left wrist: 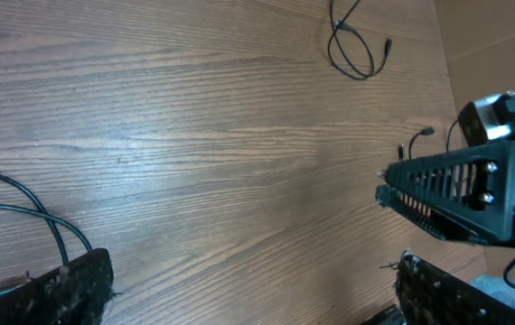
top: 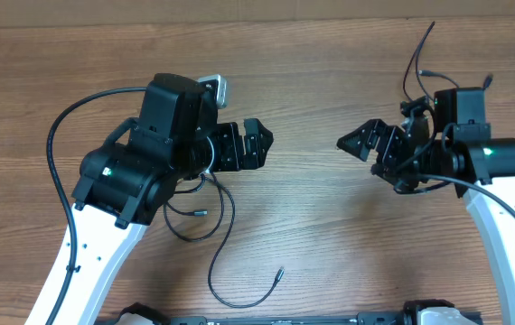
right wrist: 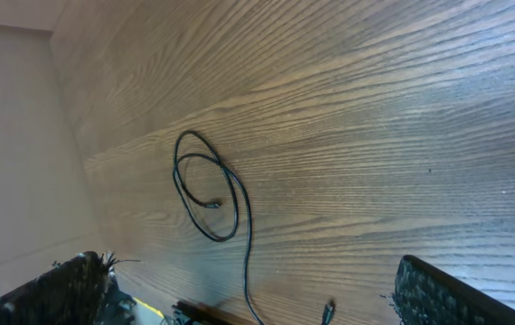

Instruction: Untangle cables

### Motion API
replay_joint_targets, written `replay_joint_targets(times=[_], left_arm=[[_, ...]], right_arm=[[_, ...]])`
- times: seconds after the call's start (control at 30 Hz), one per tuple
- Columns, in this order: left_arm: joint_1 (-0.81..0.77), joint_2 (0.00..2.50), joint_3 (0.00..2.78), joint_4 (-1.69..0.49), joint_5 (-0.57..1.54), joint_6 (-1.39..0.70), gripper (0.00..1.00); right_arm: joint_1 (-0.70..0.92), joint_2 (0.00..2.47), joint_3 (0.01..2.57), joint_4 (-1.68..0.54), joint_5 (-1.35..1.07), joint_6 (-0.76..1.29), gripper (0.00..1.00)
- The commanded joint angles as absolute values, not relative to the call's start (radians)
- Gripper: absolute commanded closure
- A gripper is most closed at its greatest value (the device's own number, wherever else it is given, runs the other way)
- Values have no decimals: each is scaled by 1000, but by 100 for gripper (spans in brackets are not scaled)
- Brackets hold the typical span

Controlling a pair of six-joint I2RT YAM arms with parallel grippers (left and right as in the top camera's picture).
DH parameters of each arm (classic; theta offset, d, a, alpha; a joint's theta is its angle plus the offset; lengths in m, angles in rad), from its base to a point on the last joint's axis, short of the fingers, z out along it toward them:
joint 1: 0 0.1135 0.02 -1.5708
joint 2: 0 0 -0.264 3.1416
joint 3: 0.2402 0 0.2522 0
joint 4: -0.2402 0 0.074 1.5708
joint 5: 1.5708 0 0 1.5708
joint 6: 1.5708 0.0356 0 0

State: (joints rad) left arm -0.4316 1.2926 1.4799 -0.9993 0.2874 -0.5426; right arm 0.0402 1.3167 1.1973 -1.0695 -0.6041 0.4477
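Overhead, left claw (top: 261,143) and right claw (top: 355,146) gape wide, empty, cables (top: 210,273) lying behind each, untouched.

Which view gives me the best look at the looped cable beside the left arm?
Right wrist: the looped cable lies unobstructed on the table, its whole loop clear. Overhead shows it too, but the left arm covers part of the loop. Left wrist misses it, showing only a second cable.
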Motion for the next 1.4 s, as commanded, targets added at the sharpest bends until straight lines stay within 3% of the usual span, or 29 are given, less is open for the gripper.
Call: replay_joint_targets(times=[0.0, 0.4, 0.57, 0.93, 1.37], left_arm=[[-432, 1298, 1496, -998, 281, -520, 0], [-431, 1298, 1496, -999, 241, -512, 0], [-396, 1295, 1497, -1063, 236, -400, 1], [-139, 1282, 1502, -1279, 236, -336, 0], [29, 1256, 1503, -1403, 229, -257, 1]], right_arm=[[46, 1322, 1188, -1065, -622, 445, 0], [46, 1322, 1039, -1046, -624, 445, 0], [46, 1321, 1029, -1050, -624, 445, 0], [122, 1322, 1028, -1013, -623, 455, 0], [333, 1322, 1028, -916, -482, 580, 0]])
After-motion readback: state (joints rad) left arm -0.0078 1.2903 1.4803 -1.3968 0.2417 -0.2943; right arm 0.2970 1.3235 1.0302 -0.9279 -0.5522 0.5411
